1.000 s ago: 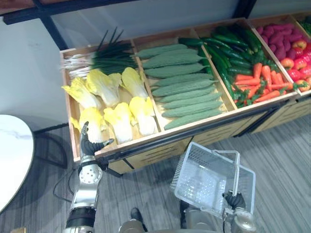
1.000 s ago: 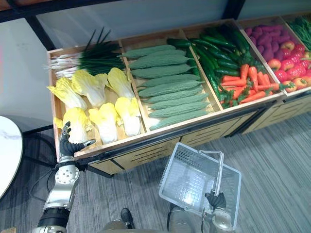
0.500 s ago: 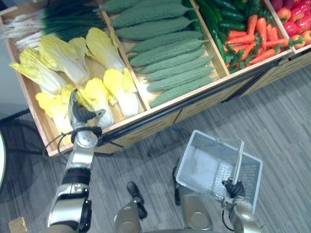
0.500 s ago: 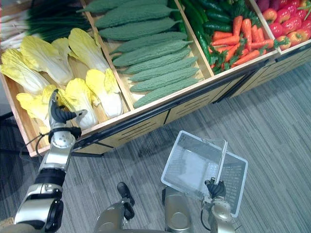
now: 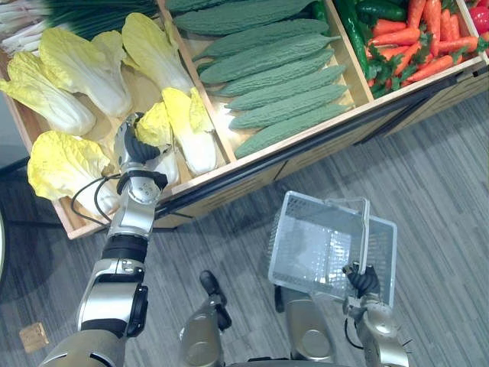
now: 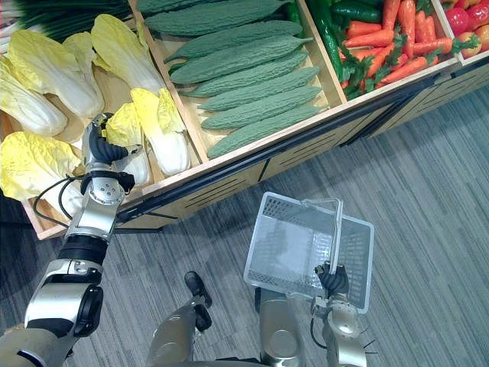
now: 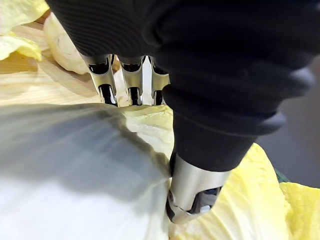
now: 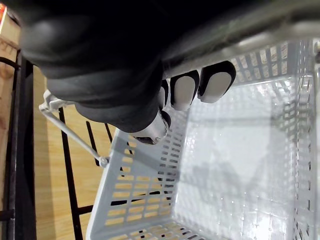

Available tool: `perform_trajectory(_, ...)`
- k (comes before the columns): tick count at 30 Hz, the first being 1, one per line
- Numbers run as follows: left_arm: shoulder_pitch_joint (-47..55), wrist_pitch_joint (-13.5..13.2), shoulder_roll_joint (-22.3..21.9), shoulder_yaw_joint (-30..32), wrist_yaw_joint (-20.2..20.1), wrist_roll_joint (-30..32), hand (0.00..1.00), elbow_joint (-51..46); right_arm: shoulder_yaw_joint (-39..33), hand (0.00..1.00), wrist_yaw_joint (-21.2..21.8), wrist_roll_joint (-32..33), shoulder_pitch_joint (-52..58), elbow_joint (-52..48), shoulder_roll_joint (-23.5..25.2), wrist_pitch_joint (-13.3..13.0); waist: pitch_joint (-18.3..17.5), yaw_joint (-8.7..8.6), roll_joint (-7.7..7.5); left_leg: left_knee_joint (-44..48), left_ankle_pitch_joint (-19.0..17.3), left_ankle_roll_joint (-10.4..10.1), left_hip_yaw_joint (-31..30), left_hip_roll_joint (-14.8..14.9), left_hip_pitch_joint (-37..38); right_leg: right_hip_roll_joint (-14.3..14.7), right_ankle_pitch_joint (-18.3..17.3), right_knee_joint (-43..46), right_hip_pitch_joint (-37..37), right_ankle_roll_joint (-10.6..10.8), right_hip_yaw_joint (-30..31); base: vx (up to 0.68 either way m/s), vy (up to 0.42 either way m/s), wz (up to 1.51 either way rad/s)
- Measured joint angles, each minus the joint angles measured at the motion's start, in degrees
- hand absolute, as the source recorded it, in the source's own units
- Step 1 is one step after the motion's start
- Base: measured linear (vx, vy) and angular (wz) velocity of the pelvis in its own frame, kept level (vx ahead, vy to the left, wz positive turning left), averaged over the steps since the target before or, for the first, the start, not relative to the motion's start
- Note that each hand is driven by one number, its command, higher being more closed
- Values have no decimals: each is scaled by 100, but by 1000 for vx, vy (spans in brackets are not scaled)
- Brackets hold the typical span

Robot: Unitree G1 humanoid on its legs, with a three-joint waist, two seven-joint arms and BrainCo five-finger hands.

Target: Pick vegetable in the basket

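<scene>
A yellow-and-white napa cabbage (image 5: 160, 125) lies near the front of the left compartment of the wooden produce stand (image 5: 252, 157). My left hand (image 5: 138, 148) rests on it. In the left wrist view the fingers (image 7: 131, 82) curl over the cabbage (image 7: 75, 170) and the thumb (image 7: 192, 192) presses its near side. My right hand (image 5: 361, 280) hangs low at the right, shut on the handle of an empty white plastic basket (image 5: 317, 200). In the right wrist view the fingers (image 8: 184, 91) wrap the handle above the basket's bare bottom (image 8: 240, 165).
Several more napa cabbages (image 5: 80, 69) fill the same compartment, with green onions (image 5: 76, 15) behind. Bitter gourds (image 5: 267, 76) fill the middle bin, carrots (image 5: 428, 38) and cucumbers (image 5: 374, 9) the right one. Grey striped floor (image 5: 435, 199) lies between stand and basket.
The camera has moved closer over the stand. My left hand has come down from the stand's front edge onto a cabbage and its fingers have curled. The right hand still holds the basket.
</scene>
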Motion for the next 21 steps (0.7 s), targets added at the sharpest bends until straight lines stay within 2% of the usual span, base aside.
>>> perform_trajectory(2, 9, -2, 113, 63, -6, -319, 100, 7, -134, 100, -9, -1, 1, -193, -2, 1, 20, -16, 6, -3, 0, 0, 2, 0, 46, 2, 1, -13, 54, 0, 1, 44, -4, -1)
perform_trajectory(7, 241, -28, 134, 339, 5, -610, 100, -103, -436, 100, -67, 6, -10, -358, -15, -29, 105, -27, 12, -32, -3, -1, -18, -2, 203, 8, 1, -90, 245, 1, -19, 17, -1, 0)
perform_trajectory(11, 1009, -32, 37, 417, 23, -695, 100, -1318, -638, 100, -140, 1, -14, -302, -12, -33, 101, -38, 23, -81, -3, -1, -155, -24, 369, 5, 1, -188, 472, 1, -68, 39, -1, 6)
perform_trajectory(17, 1859, -208, -459, 425, 153, -699, 100, -2877, -759, 100, -139, -6, -7, -140, -12, -29, 65, -37, 89, -127, -3, 1, -425, -80, 510, -31, -9, -235, 685, 16, -149, 4, 7, 11)
perform_trajectory(20, 2252, -325, -800, 435, 200, -694, 100, -3492, -939, 100, -138, -21, 28, 7, -11, -20, -74, -37, 266, -169, 0, 4, -493, -107, 576, -54, -12, -271, 789, 24, -204, -2, 11, 11)
perform_trajectory(21, 2533, -424, -966, 436, 256, -694, 100, -3829, -961, 100, -134, -66, 87, 45, -12, -18, -178, -30, 386, -210, 2, 5, -511, -114, 653, -54, -28, -282, 860, 47, -218, 23, 3, 6)
